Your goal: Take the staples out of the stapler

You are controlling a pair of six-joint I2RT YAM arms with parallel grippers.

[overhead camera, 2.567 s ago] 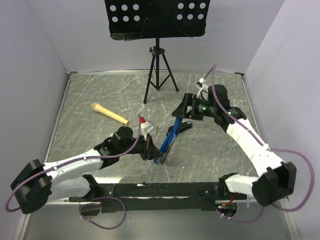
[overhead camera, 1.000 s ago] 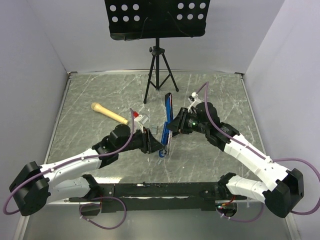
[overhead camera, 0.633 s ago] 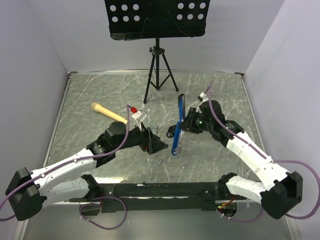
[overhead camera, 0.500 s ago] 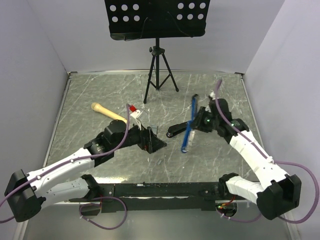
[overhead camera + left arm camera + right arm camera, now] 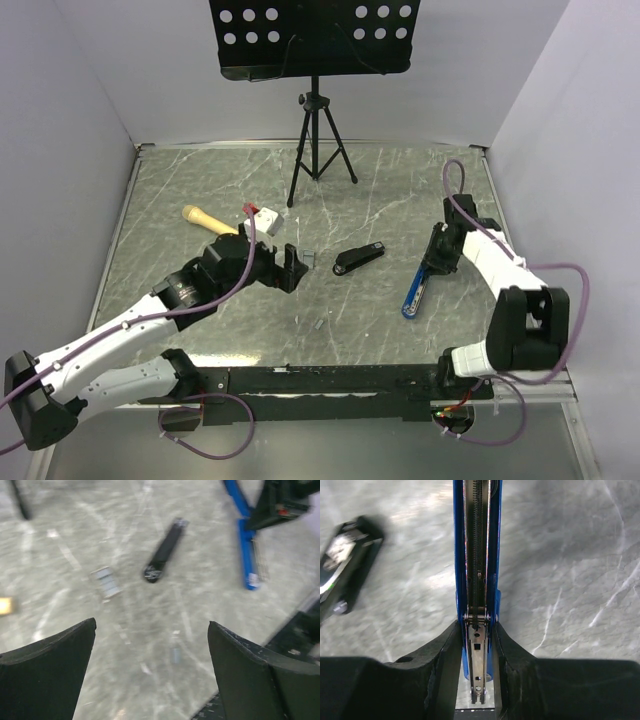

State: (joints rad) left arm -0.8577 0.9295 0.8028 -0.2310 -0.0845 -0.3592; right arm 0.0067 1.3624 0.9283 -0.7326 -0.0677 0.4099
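The stapler (image 5: 415,293) is a long blue bar with its metal staple channel and spring showing (image 5: 476,555). My right gripper (image 5: 432,262) is shut on its hinge end (image 5: 477,645), at the right of the table. A short grey strip of staples (image 5: 309,258) lies on the marble left of centre (image 5: 106,579). A smaller grey bit (image 5: 318,323) lies nearer the front (image 5: 175,655). My left gripper (image 5: 290,268) hovers just left of the strip, open and empty (image 5: 151,630).
A black oblong piece (image 5: 359,258) lies mid-table between the arms (image 5: 162,559). A beige microphone-like stick (image 5: 205,219) rests at the left. A tripod music stand (image 5: 318,150) is at the back. Walls close in the left, right and back sides.
My right gripper swung the blue stapler from mid-table to the right side, leaving the black piece on the table. My left gripper opened wide and drew back left; the staple strip now lies loose.
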